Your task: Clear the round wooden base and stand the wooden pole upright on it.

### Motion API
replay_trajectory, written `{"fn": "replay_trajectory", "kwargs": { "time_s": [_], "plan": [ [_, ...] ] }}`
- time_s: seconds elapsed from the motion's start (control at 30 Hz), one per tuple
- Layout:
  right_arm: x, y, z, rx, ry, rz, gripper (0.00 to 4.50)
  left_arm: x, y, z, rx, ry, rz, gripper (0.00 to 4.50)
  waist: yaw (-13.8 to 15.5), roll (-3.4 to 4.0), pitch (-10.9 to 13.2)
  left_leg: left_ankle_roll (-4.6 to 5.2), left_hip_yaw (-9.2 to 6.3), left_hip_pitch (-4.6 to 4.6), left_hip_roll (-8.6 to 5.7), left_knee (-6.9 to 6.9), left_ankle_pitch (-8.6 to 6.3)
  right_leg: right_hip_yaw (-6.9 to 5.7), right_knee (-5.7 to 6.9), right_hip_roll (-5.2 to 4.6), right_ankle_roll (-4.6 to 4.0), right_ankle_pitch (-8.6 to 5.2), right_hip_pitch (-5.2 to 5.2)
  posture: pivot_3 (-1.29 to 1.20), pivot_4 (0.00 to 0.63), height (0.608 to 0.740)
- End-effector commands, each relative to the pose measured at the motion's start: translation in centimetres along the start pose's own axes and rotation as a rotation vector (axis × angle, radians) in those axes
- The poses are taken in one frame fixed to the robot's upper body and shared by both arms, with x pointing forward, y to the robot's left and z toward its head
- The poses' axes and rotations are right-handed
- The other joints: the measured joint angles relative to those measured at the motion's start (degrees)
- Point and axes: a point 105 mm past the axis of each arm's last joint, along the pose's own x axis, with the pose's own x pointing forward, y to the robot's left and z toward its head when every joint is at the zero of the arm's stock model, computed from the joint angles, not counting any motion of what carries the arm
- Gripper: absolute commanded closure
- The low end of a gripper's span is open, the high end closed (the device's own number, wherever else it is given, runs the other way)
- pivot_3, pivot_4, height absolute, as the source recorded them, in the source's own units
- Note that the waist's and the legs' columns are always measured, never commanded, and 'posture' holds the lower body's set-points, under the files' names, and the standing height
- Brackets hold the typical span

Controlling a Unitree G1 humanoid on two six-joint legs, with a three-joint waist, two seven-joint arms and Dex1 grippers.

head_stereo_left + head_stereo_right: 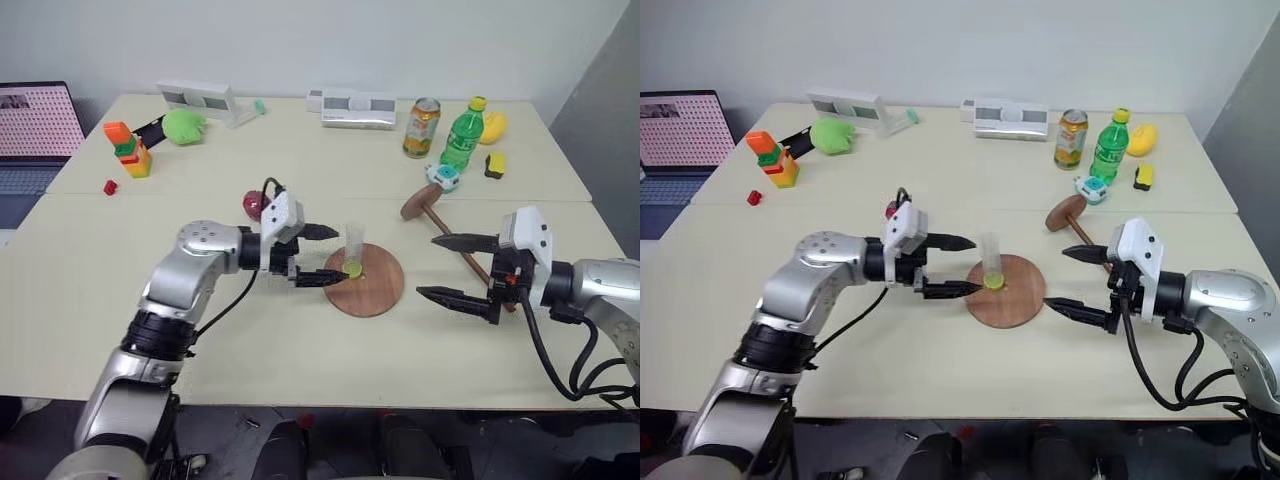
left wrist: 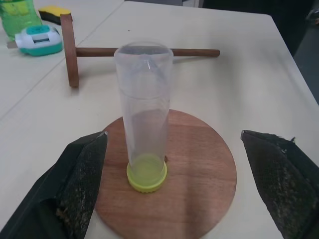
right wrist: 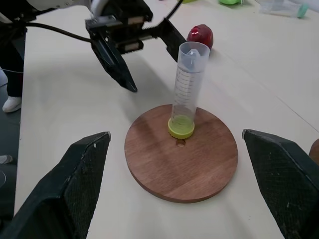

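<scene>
my left gripper (image 1: 335, 255) is spread wide beside the clear tube (image 1: 352, 250), which stands upright on the round wooden base (image 1: 365, 290), yellow cap down. my right gripper (image 1: 440, 268) gapes empty too. the wooden pole (image 1: 462, 250) lies flat just beyond the base, disc end pointing away from me.

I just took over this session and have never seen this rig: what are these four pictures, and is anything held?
Two pictures come from the humanoid's head, looking down over a cream table; two come from its wrists. The left tool, open, flanks a clear plastic tube standing on its yellow-green cap on the round wooden base. The right tool is open too. Nothing is held. The wooden pole lies beyond the base.
</scene>
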Motion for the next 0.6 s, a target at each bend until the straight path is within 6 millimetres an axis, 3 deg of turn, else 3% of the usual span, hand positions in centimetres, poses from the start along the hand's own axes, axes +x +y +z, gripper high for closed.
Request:
{"fn": "replay_trajectory", "kwargs": {
  "time_s": [0.03,0.27,0.6],
  "plan": [
    [-0.4,0.0,1.3,-0.041,-0.029,-0.018,0.05,1.1,1.2,0.8,0.027,-0.022,0.04,0.0,0.0,0.0,0.0,0.0,0.0,0.01,0.0,0.0,0.0,-0.01,0.0,0.0,0.0,0.0,0.0,0.0,0.15,0.74],
    [-0.3,0.3,1.4,-0.033,-0.039,-0.035,0.05,3.6,2.1,0.6,-0.014,-0.052,0.069,0.0,0.0,-0.01,0.0,0.0,0.0,-0.01,-0.02,0.0,0.0,-0.01,0.0,-0.01,0.0,0.0,0.0,0.0,0.15,0.74],
    [-0.3,0.3,1.5,-0.023,-0.049,-0.052,0.0,4.4,2.1,-0.2,-0.016,-0.053,0.082,2.0,-0.1,-0.01,0.0,-0.01,-0.01,-0.01,-0.02,0.02,0.01,-0.01,0.03,-0.01,0.0,0.0,0.0,0.0,0.15,0.74]
  ]
}}
